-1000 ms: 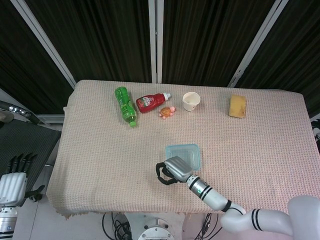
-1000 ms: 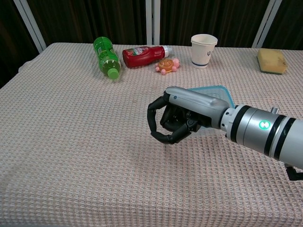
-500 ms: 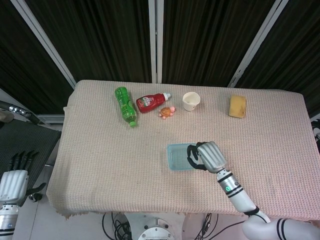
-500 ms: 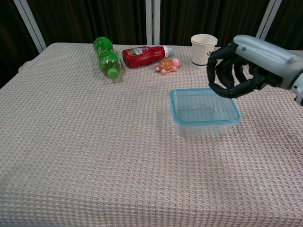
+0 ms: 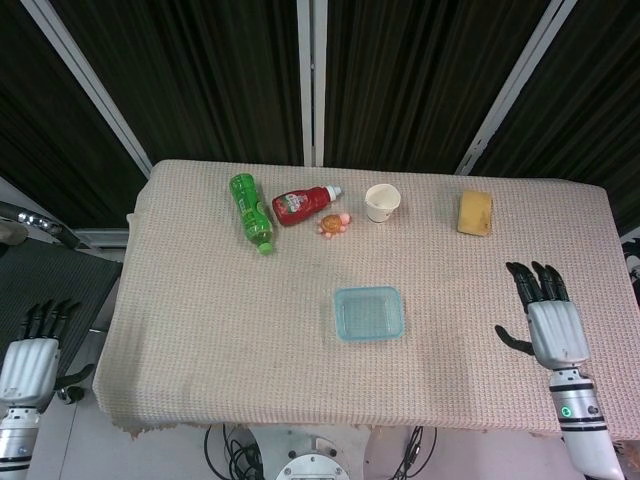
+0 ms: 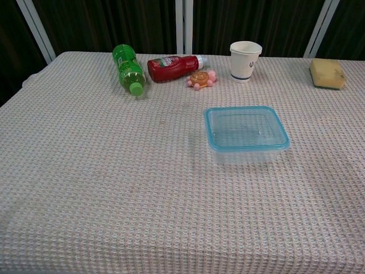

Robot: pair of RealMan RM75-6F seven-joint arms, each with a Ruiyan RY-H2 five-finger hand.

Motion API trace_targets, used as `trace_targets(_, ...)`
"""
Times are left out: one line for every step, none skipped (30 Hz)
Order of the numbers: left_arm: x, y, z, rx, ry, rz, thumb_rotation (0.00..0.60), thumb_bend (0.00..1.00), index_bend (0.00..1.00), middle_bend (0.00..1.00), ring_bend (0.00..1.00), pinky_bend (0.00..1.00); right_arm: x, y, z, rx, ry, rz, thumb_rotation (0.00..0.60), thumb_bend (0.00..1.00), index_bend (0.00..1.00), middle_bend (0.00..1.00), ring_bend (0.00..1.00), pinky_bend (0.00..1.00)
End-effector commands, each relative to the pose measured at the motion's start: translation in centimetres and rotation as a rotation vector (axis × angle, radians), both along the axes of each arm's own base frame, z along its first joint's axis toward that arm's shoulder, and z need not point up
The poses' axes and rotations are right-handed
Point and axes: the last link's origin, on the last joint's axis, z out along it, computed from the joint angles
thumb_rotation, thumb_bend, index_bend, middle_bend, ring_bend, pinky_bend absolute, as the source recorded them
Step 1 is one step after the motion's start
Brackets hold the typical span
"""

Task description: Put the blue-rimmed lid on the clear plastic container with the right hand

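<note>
Lid [image 6: 246,127], blue-rimmed, seated on clear container [image 6: 248,153] at mid-desk [image 6: 114,171]; right robot hand [image 5: 552,318] empty near the desk's right edge, fingers spread; left robot hand [image 5: 30,352] likewise empty, off-desk

The table [image 5: 200,330] has a beige waffle cloth. On it lie a green bottle [image 5: 250,211], a ketchup bottle [image 5: 300,205], a toy turtle [image 5: 334,223], a paper cup [image 5: 382,202], a yellow sponge [image 5: 475,212] and the lidded clear container [image 5: 368,313].
</note>
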Motion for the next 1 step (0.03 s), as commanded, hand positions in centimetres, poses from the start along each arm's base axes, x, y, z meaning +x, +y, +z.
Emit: trace_targets(0.15, -0.03, -0.01, 0.000, 0.005, -0.001, 0.600, 0.00, 0.12, 0.08, 0.00, 0.00, -0.64, 1.12, 0.57, -0.018, -0.016, -0.006, 0.600, 0.11, 0.01, 0.10, 0.00, 0.00)
